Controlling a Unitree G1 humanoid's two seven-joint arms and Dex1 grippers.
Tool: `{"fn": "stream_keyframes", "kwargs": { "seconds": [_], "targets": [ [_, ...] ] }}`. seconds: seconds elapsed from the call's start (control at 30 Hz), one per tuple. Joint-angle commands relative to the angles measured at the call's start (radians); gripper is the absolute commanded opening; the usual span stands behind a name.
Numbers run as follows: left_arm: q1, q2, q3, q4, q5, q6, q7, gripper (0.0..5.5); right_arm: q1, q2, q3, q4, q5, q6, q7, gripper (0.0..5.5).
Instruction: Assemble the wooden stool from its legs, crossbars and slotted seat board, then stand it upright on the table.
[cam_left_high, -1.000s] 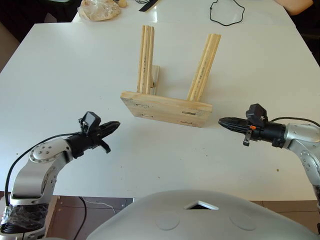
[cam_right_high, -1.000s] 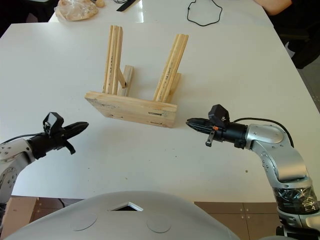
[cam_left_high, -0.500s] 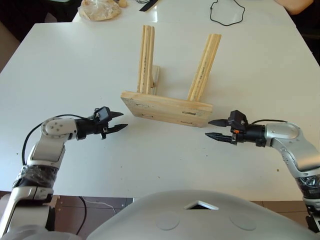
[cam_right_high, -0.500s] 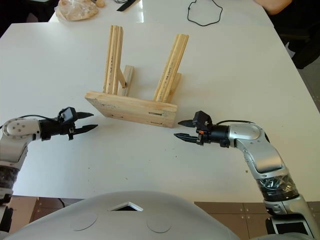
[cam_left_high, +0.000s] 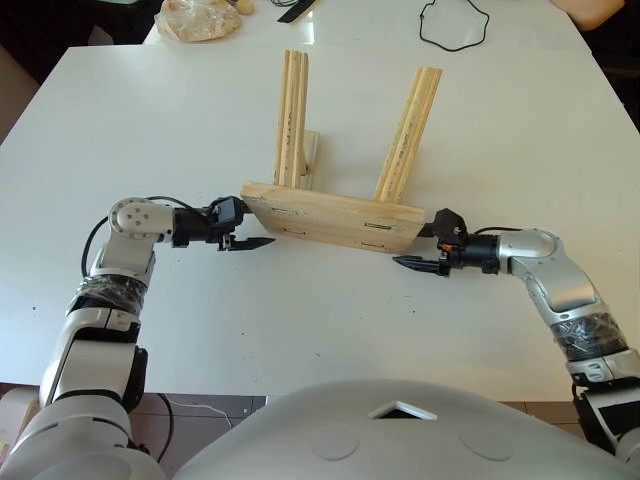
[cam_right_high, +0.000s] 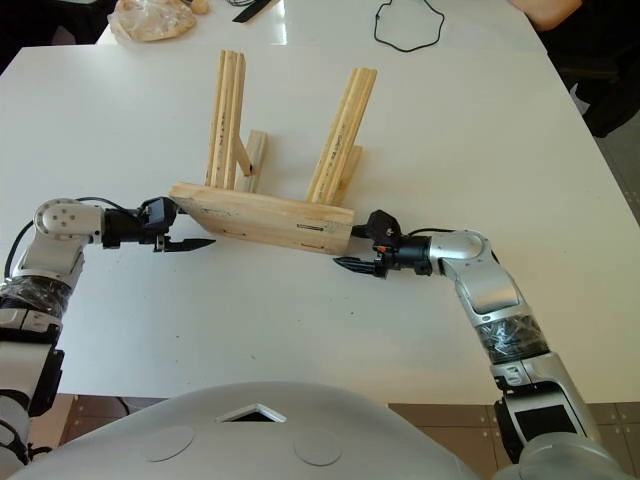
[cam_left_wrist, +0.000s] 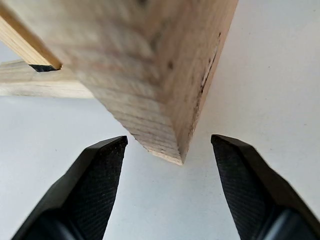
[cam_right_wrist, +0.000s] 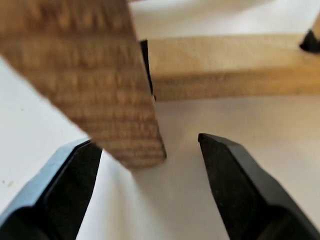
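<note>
Lying on its side mid-table (cam_left_high: 130, 130), the stool (cam_left_high: 345, 195) is pale, unfinished wood with visible grain. Its seat (cam_left_high: 330, 212), a flat rectangular board, stands on one long edge with its long axis running left to right, the left end slightly farther from the robot. Small rectangular slots (cam_left_high: 375, 228) show in the face turned toward the robot. Two pairs of straight, square-section legs (cam_left_high: 292, 118) point away from the robot, the right pair (cam_left_high: 408, 120) splayed a little to the right. A short crossbar (cam_left_high: 311, 160) shows beside the left pair.

The left gripper (cam_left_high: 250, 228) stands wide at the seat's left end, its black cross-hatched pads (cam_left_wrist: 100, 170) on either side of the board's corner, not pressing it. The right gripper (cam_left_high: 410, 247) is likewise spread around the right end, with its pads (cam_right_wrist: 235, 180) apart from the wood.
</note>
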Motion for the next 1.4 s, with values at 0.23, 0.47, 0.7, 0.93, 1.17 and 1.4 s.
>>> {"fn": "stream_keyframes", "kwargs": {
  "seconds": [0.23, 0.47, 0.7, 0.93, 1.17, 1.4],
  "targets": [
    [-0.093, -0.058, -0.025, 0.126, 0.046, -0.112, -0.007, 2.91, -0.072, 0.045, 0.015, 0.125, -0.016, -0.080, 0.052, 2.92],
    [-0.059, -0.060, -0.015, 0.051, 0.018, -0.068, -0.018, 1.74, -0.082, 0.040, -0.025, 0.117, 0.068, -0.016, 0.134, 1.75],
    [0.046, -0.064, 0.015, -0.254, -0.133, 0.244, -0.053, 1.60, -0.078, 0.001, -0.050, 0.043, 0.148, 0.085, 0.248, 1.73],
    [0.241, -0.110, 0.215, -0.823, -0.744, 0.925, 0.198, 1.54, -0.035, 0.011, -0.268, -0.266, 0.604, 0.526, 0.163, 1.72],
    [0.182, -0.354, 0.290, -1.036, -1.436, 0.856, 0.941, 1.55, -0.174, 0.127, -0.391, -0.394, 1.476, 0.458, -0.471, 1.72],
    [0.135, -0.555, 0.250, -1.142, -1.537, 0.662, 1.325, 1.55, -0.343, 0.286, -0.457, -0.433, 1.738, 0.174, -0.847, 1.70]
  ]
}}
